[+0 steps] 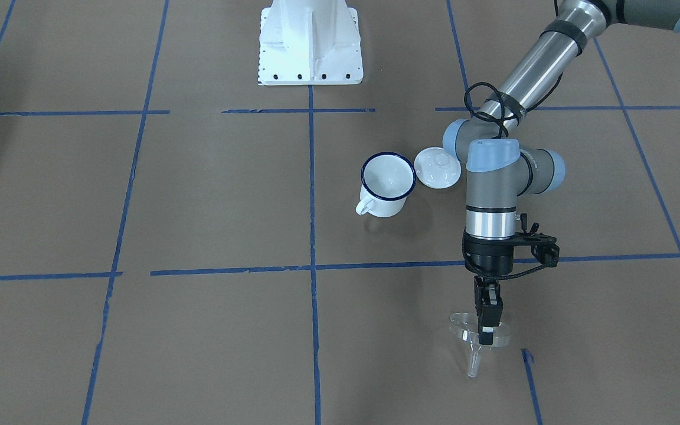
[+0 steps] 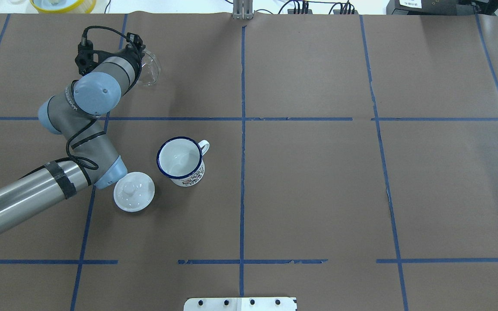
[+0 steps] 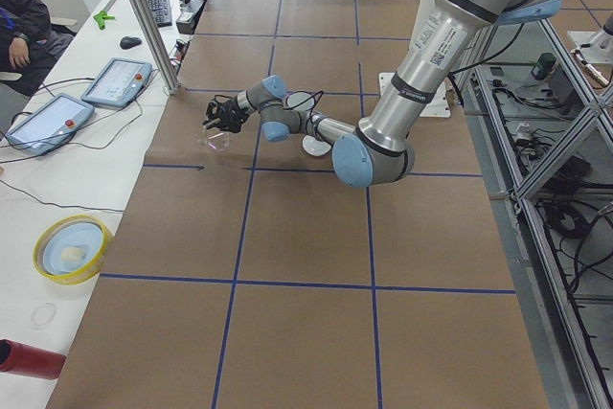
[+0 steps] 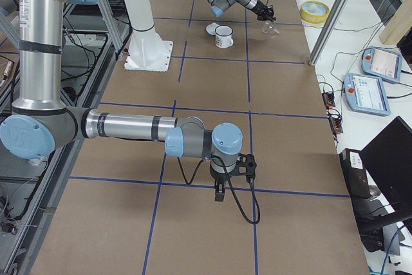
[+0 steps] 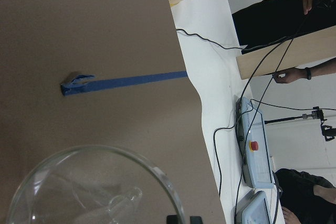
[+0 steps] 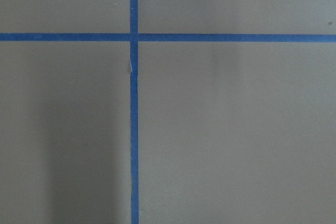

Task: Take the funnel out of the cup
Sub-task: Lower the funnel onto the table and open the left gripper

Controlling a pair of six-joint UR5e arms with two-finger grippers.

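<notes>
1. Operators' edge of the tabletop (image 1: 198, 195), brown paper with blue tape lines: the left pincer (image 1: 487, 337) points down here. Its black fingers (image 1: 489, 319) are opening at the rim of the small clear transparent funnel (image 1: 461, 326).
2. Funnel position: the wide cone spreads to either side of the fingers, tilted. The short spout slopes down below the fingertips, towards the operators' edge. Whether the spout tip touches the tabletop cannot be told. In the left wrist view the cone mouth fills the lower left, directly beside the fingertips.
3. Middle of the tabletop: the small white enamel cup (image 1: 385, 184) with a dark blue rim stands upright and empty, well apart from the funnel.
4. Just beside the cup, on the left arm's side: the white round lid (image 1: 437, 167) with a knob, knob up.
5. Right pincer (image 4: 219, 192): it hangs over a tape crossing, far from the cup. Whether it is spread or pressed together cannot be told.
</notes>
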